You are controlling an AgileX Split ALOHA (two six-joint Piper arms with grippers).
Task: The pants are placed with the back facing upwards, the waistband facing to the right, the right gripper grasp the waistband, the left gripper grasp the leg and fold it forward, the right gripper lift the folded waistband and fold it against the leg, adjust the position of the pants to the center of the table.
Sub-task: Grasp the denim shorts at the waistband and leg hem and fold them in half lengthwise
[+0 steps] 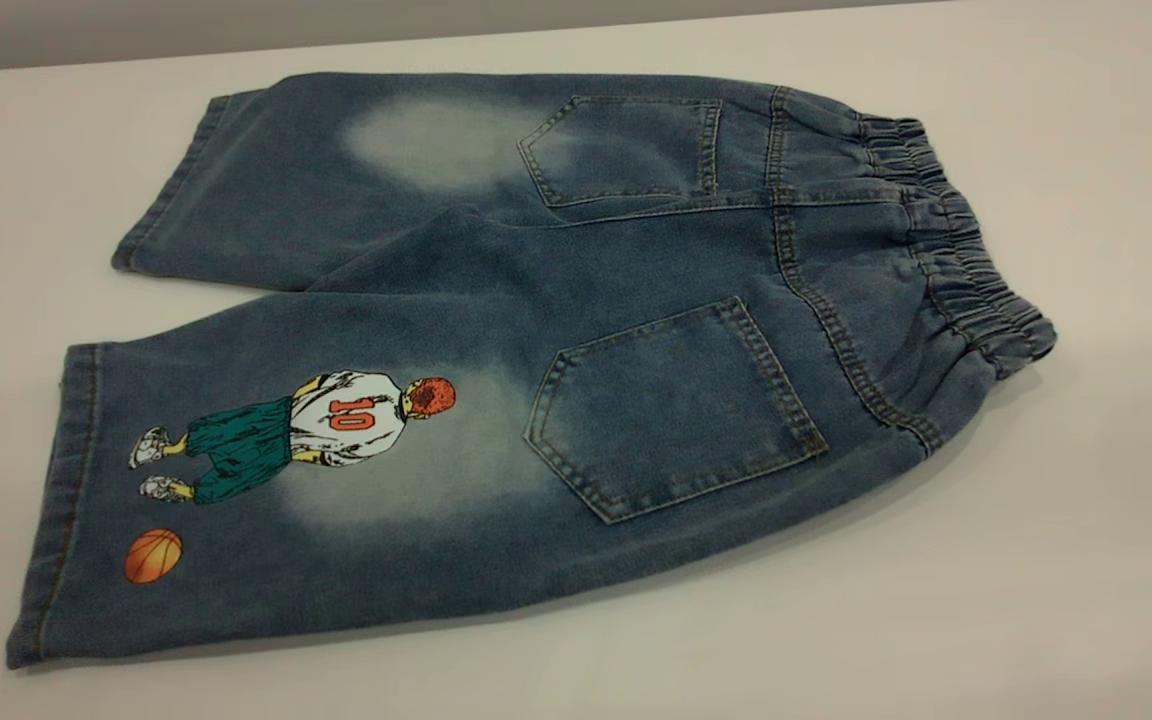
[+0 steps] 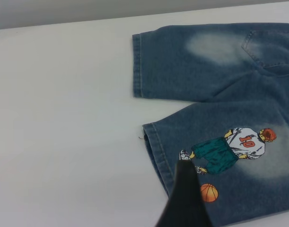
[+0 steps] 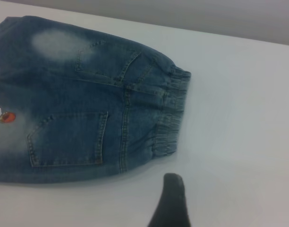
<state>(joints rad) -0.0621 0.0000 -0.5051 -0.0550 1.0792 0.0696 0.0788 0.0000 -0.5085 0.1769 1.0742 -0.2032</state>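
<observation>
Printed leg [image 1: 266, 480] lies just beyond the left gripper [image 2: 184, 198], waistband [image 3: 170, 118] just beyond the right gripper [image 3: 170, 203]; finger states I cannot tell, so pinch hem and band edges squarely off the bench [image 1: 1086, 560].

Blue denim pants [image 1: 576, 330] w/ pale faded patches, tan stitching; white table [image 1: 1086, 560].

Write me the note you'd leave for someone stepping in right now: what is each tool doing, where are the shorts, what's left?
Left tool: only one dark finger shows, above the hem of the printed leg; open or shut unclear.
Right tool: one finger shows, over bare table near the waistband; also unclear.
Pants: flat, back pockets up, waistband toward the right arm, neither tool holding them.
Done: layout only.
Left: grasp waistband and leg, fold forward, fold waistband onto leg, centre the pants.
</observation>
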